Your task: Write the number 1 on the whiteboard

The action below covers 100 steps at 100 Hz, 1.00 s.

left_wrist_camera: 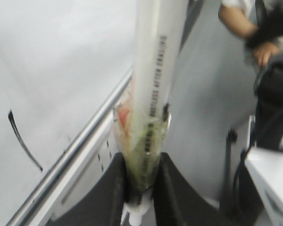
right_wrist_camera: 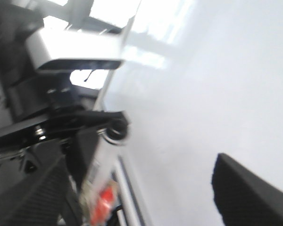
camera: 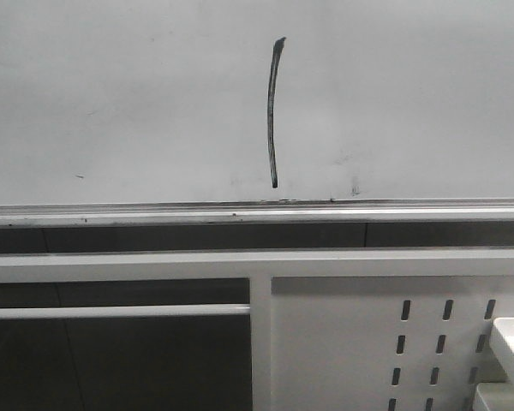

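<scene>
The number 1 (camera: 272, 111) stands as a thin black stroke near the middle of the whiteboard (camera: 120, 103), ending just above its silver rail (camera: 240, 211). The left pincer (left_wrist_camera: 140, 188) pinches a white marker (left_wrist_camera: 155, 70). The right pincer (right_wrist_camera: 137, 188) is spread, its fingers well apart

Setting: robotics lab or workshop bench. Evidence: wall-mounted whiteboard (camera: 111, 103) with silver rail (camera: 154, 211), white perforated metal panel (camera: 351, 342) on a white frame below it, a person's forearm (left_wrist_camera: 236, 21) beyond the left jaws.
</scene>
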### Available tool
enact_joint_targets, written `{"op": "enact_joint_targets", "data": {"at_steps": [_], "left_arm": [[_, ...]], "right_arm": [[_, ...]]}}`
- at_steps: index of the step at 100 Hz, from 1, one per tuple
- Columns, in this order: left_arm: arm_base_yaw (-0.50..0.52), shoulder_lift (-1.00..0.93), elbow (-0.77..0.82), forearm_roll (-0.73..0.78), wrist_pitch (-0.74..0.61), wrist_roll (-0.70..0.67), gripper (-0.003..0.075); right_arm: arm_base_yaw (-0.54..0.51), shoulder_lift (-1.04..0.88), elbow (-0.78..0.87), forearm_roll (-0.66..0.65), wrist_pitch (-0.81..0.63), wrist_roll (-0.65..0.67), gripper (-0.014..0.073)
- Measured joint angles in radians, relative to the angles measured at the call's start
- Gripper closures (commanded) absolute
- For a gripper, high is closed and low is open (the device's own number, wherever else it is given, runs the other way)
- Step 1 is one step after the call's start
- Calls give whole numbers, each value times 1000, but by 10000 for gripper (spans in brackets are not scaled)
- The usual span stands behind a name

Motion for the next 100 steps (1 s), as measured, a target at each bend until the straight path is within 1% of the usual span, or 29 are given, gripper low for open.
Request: {"op": "enact_joint_targets", "data": {"at_steps": [6, 9, 10, 11, 13, 16, 17, 21, 27, 37, 43, 53, 63, 70, 87, 100], "left_arm": [[10, 4, 30, 0, -86, -36, 740], [16, 8, 46, 0, -140, -55, 740], [19, 11, 53, 0, -151, -64, 740], [23, 11, 57, 0, -161, -70, 740], [31, 20, 68, -2, -189, -84, 740], [44, 31, 81, -9, -232, -99, 740], [47, 38, 87, -13, -240, -104, 740], [71, 65, 102, -33, -279, -116, 740], [115, 110, 113, -71, -321, -126, 740], [181, 201, 119, -144, -399, -132, 740], [209, 252, 122, -180, -451, -133, 740], [224, 317, 122, -237, -535, -132, 741], [226, 378, 122, -314, -589, -101, 741], [226, 414, 122, -368, -612, -58, 740], [226, 483, 122, -497, -671, 44, 740], [243, 526, 122, -533, -699, 65, 740]], "right_arm": [[-46, -72, 17, 9, 35, 0, 320], [-68, -104, 28, 11, 58, 0, 432], [-74, -112, 33, 11, 65, 0, 455], [-85, -129, 36, 11, 79, 0, 502], [-102, -152, 46, 11, 101, 0, 548], [-124, -181, 61, 11, 133, 0, 661], [-129, -188, 69, 11, 142, 0, 674], [-162, -226, 90, 9, 198, 0, 655], [-210, -273, 132, -2, 279, 10, 650], [-276, -326, 193, -55, 374, 70, 650], [-307, -352, 222, -117, 416, 129, 650], [-349, -384, 248, -245, 503, 235, 650], [-359, -415, 260, -377, 581, 336, 650], [-359, -439, 268, -432, 621, 378, 650], [-359, -489, 268, -472, 652, 406, 650], [-359, -495, 274, -473, 657, 410, 650]]}}
